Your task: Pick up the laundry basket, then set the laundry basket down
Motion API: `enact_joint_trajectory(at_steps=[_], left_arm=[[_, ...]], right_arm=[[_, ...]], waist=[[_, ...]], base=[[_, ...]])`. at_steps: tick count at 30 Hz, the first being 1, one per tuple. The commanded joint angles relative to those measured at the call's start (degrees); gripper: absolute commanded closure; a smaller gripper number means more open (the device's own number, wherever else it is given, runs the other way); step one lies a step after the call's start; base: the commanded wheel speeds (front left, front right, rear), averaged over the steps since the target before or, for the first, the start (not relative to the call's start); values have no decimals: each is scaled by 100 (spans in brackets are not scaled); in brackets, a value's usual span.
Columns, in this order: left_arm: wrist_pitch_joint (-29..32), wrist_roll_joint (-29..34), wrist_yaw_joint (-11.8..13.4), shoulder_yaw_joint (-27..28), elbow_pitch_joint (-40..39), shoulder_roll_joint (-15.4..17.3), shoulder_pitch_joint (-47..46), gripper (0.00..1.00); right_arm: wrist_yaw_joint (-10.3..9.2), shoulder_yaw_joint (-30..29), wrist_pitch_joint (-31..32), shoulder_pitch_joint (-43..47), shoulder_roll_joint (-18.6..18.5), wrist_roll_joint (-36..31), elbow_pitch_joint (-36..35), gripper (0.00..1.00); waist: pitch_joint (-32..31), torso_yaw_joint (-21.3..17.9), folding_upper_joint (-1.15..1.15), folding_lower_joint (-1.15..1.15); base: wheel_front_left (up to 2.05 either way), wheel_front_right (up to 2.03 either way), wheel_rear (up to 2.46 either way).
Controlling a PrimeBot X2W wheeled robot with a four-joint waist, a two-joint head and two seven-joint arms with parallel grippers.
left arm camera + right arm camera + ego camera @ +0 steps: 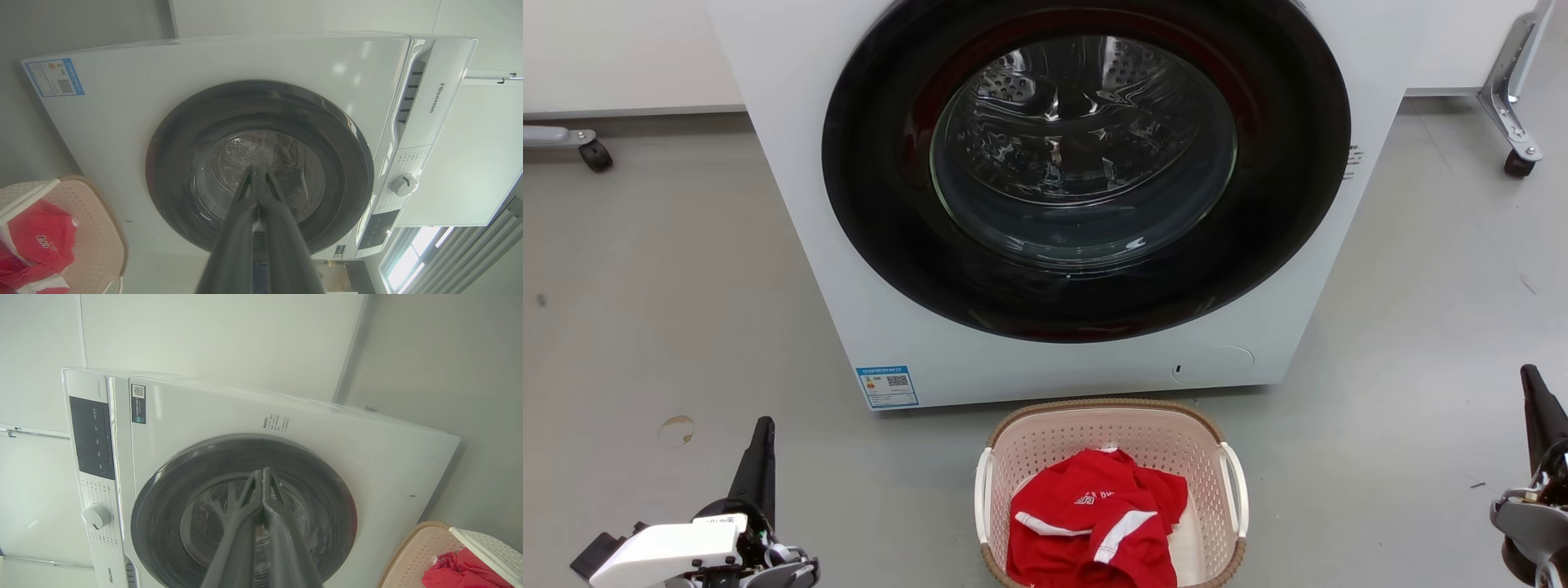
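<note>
Now, your laundry basket (1107,406) sits on the floor at six o'clock, just before the washer (849,286), its near edge cut off and a red garment (1094,514) inside. The left gripper (762,429) at seven o'clock and the right gripper (1531,380) at four are pinched together, empty, partly cropped.

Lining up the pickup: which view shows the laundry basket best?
Head view: the laundry basket sits nearly whole, both white handles visible. The left wrist view catches one end, the right wrist view a corner.

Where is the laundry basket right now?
In the head view, the laundry basket sits on the floor at bottom centre, just in front of the washer, holding a red garment.
</note>
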Motion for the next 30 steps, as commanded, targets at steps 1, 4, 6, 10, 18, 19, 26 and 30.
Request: enact_joint_trajectory(at_steps=[1,4,6,10,18,19,26,30], left_arm=[[11,57,-18,172,-143,72,-130,100],[11,57,-18,172,-143,72,-130,100],[11,57,-18,172,-143,72,-130,100],[11,57,-18,172,-143,72,-130,100],[0,-2,0,-5,126,-35,24,0],[0,-2,0,-9,203,-64,66,0],[-59,10,6,-51,141,-75,144,0],[-99,17,20,-79,56,-70,182,0]], right_arm=[[28,100,46,-107,-138,-44,-159,100],[28,100,46,-107,-138,-44,-159,100],[28,100,46,-107,-138,-44,-159,100],[28,100,46,-107,-138,-44,-159,100],[-2,9,-1,44,82,1,102,0],[-3,22,-1,108,154,1,170,0],[-6,144,-89,153,186,-12,160,0],[-5,222,-148,157,175,-23,123,0]], waist=[[0,0,0,0],[0,0,0,0],[0,0,0,0],[0,0,0,0],[0,0,0,0],[0,0,0,0],[-13,3,0,13],[-9,4,0,2]], base=[[0,0,0],[0,0,0],[0,0,0],[0,0,0],[0,0,0],[0,0,0],[0,0,0],[0,0,0]])
